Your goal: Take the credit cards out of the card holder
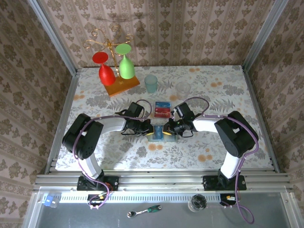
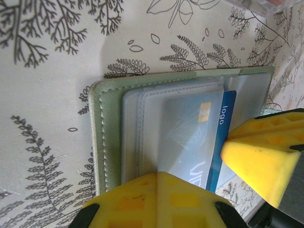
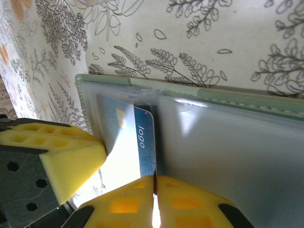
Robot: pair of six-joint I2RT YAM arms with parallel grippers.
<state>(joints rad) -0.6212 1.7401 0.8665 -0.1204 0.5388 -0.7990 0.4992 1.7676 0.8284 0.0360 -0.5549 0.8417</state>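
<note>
The pale green card holder (image 1: pixel 159 136) (image 2: pixel 105 137) (image 3: pixel 247 100) lies open on the table between both grippers, its clear sleeves facing up. A blue credit card (image 2: pixel 228 108) (image 3: pixel 145 141) sticks partway out of a sleeve. My right gripper (image 1: pixel 167 129) (image 3: pixel 154 179) is shut on that card's edge, pinching it between its yellow fingertips. My left gripper (image 1: pixel 151 130) (image 2: pixel 157 174) is shut, and its tips rest on the holder's sleeves. Three more credit cards (image 1: pixel 162 109), red and blue, lie flat just beyond the holder.
A teal cup (image 1: pixel 151 83) and a clear cup (image 1: pixel 183 88) stand further back. At the back left is a wooden rack (image 1: pixel 122 84) holding a red and a green wine glass. The patterned tablecloth (image 1: pixel 223 95) is bare at the right.
</note>
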